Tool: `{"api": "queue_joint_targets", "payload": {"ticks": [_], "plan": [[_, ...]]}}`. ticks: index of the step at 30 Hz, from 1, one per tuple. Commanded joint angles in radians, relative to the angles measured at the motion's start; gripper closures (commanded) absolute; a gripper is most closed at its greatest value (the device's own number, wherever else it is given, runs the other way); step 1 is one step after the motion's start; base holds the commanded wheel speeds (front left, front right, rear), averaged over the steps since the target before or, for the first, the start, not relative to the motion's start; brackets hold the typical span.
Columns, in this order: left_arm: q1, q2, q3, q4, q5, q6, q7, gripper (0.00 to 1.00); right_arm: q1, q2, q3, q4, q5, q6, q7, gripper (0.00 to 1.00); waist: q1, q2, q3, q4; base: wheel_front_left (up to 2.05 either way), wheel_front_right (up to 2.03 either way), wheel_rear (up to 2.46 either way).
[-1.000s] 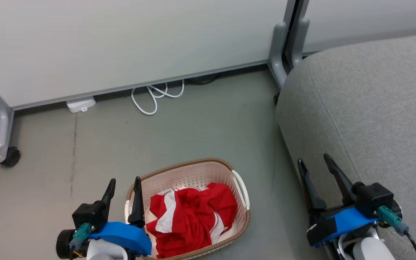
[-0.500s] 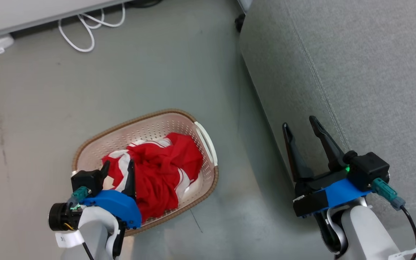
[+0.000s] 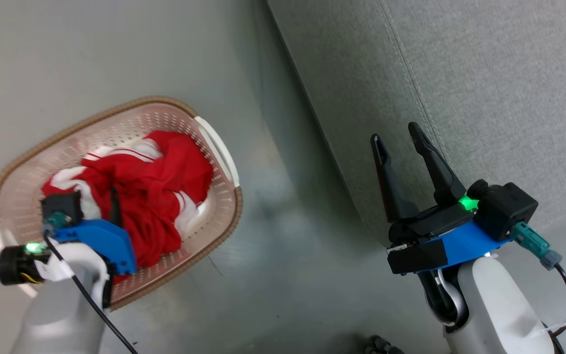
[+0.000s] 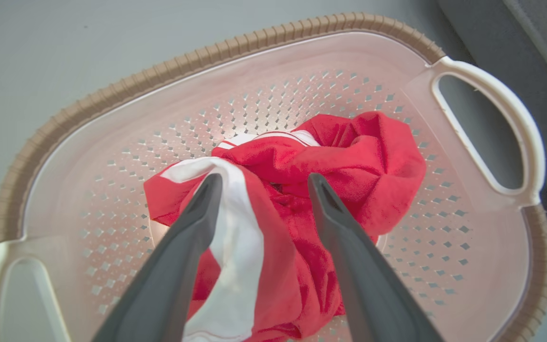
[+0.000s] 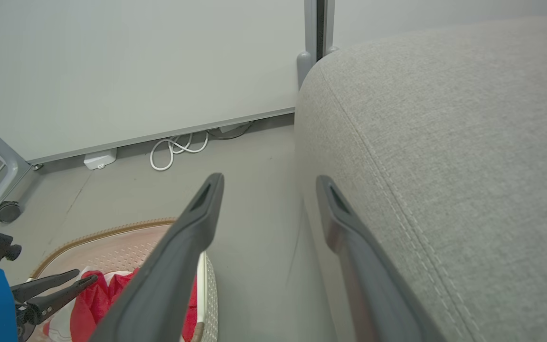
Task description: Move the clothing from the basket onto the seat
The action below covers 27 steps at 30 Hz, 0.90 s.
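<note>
Left gripper (image 4: pixel 264 180) hangs spread and empty inside the basket (image 4: pixel 159 61) — clothing (image 4: pixel 359 156) straight ahead, perhaps touching; right gripper (image 3: pixel 397 133), likewise spread, sits well outside the basket.

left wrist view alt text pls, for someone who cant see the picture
The left gripper, its two dark fingers open, points down over crumpled red and white clothing lying in a cream perforated basket. The basket has a brown woven-look rim and a white handle, and it stands on a grey floor beside the grey seat.
</note>
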Motion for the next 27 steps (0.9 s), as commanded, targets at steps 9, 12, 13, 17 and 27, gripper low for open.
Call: {"api": "queue_joint_targets", "payload": {"ticks": [9, 12, 13, 17, 27], "plan": [[-0.091, 0.077, 0.016, 0.077, 0.007, 0.088, 0.003, 0.0, -0.032, 0.0, 0.034, -0.023, 0.053, 0.0, -0.005, 0.0, -0.0002, 0.0, 0.11, -0.071, 0.0, 0.0, 0.0], [-0.099, 0.085, 0.019, 0.101, -0.001, 0.101, 0.011, 0.0, -0.038, 0.0, 0.041, -0.022, 0.068, 0.0, -0.005, 0.0, -0.0002, 0.0, 0.122, -0.076, 0.0, 0.0, 0.0], [-0.101, 0.086, 0.02, 0.108, -0.003, 0.103, 0.01, 0.0, -0.041, 0.0, 0.044, -0.021, 0.072, 0.0, -0.005, 0.0, -0.0002, 0.0, 0.124, -0.077, 0.0, 0.0, 0.0], [-0.109, 0.083, 0.022, 0.128, -0.014, 0.097, 0.017, 0.54, -0.042, 0.0, 0.05, -0.019, 0.084, 0.0, -0.005, 0.0, -0.0002, 0.0, 0.126, -0.077, 0.0, 0.0, 0.0], [-0.116, 0.053, -0.001, 0.148, -0.021, 0.08, 0.008, 1.0, -0.055, 0.0, 0.058, -0.01, 0.09, 0.0, -0.005, 0.0, -0.0002, 0.0, 0.115, -0.072, 0.0, 0.0, 0.0]]}}
